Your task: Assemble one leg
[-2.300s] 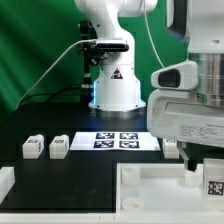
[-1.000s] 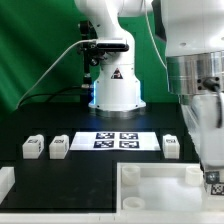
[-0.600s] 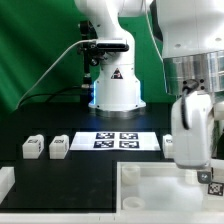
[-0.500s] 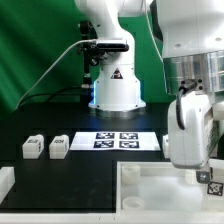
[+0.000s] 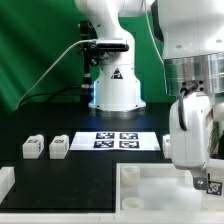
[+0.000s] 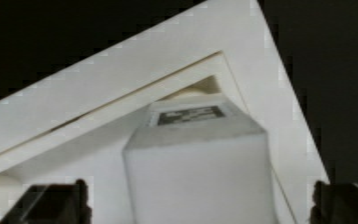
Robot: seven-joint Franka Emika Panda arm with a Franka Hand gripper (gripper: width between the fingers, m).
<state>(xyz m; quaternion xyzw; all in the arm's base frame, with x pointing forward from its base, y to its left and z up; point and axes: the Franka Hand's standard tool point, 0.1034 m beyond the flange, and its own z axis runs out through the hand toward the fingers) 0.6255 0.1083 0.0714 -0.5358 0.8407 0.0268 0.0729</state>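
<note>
Green backdrop, black table (image 5: 80, 170), Panda base at the far centre. On the exterior view's left, two spare white blocks sit side by side near the table's left part: first block (image 5: 33, 147), second block (image 5: 59, 146), both untouched, tags facing the camera. Between them and the arm lies the marker board (image 5: 119, 141), flat, four tags. A white piece (image 5: 5, 183) pokes in at the near left edge, can't tell what it is.

Near centre to right: the tray-like panel (image 5: 140, 185) with raised rim.

Exterior view's right: the arm is low over the panel's right near corner. The gripper (image 5: 207, 180) is mostly hidden by its own body there. The leg (image 5: 213, 184) shows only as a tagged bit right below it, at the panel corner.

In the wrist view the leg (image 6: 197, 150) stands, tag on its side face, against the inner corner of the panel (image 6: 87, 100), between the two dark fingertips (image 6: 55, 198). The fingers look spread, one either side of the block with gaps, not clearly pinching; contact can't be confirmed.

Progress, judged: leg brought to the corner and seemingly seated or nearly so. Whether it is fully fixed can't be told. Left: confirm seating, back off.
</note>
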